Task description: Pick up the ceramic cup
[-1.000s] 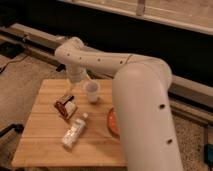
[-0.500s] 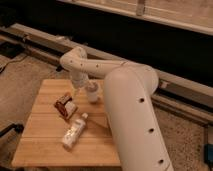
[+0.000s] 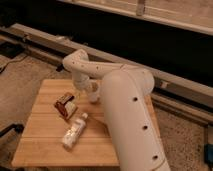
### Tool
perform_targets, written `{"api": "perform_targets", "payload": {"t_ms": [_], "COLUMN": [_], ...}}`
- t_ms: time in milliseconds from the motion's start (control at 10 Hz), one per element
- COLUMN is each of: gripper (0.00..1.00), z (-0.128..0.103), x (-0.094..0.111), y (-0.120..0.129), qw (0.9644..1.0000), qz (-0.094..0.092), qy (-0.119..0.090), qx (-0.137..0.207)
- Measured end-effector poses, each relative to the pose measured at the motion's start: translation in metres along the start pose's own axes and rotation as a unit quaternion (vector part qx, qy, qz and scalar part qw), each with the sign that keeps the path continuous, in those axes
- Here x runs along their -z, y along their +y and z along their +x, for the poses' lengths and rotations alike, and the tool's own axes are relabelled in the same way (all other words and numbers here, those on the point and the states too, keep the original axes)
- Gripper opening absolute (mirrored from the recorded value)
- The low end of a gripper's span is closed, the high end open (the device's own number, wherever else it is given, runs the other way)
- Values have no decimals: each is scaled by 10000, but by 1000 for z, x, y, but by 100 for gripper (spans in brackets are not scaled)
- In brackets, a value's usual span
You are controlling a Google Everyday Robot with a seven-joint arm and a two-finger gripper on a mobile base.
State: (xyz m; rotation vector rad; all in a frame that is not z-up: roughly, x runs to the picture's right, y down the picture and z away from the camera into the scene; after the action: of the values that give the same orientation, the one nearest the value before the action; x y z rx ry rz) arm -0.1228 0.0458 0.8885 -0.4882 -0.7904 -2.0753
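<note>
The ceramic cup is a small white cup standing on the wooden table, near its back middle. Only part of it shows, between the gripper and the big white arm link. My gripper hangs down from the bent wrist, right at the cup's left side and rim. I cannot see whether it touches the cup. The arm's large white link fills the right of the view and hides the table's right side.
A brown snack packet lies left of the cup. A white bottle with a printed label lies on its side in front of it. A dark wall and metal rail run behind the table. The orange bowl is hidden behind the arm.
The arm has swung across the right of the table and now hides the orange bowl. The gripper has come down from above the cup to right beside it.
</note>
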Motion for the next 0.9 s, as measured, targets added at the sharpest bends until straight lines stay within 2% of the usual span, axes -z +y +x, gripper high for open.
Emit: {"api": "perform_targets", "payload": {"t_ms": [200, 400, 700, 900], "gripper": [23, 2, 0, 0], "z": [-3, -1, 7, 15], "x": [5, 35, 85, 101], "y": [-3, -15, -26, -34], "qw": [10000, 9994, 9965, 9948], "qz": [-40, -112, -312, -267], "qy": [-25, 126, 362, 378], "qx": [86, 314, 688, 912]}}
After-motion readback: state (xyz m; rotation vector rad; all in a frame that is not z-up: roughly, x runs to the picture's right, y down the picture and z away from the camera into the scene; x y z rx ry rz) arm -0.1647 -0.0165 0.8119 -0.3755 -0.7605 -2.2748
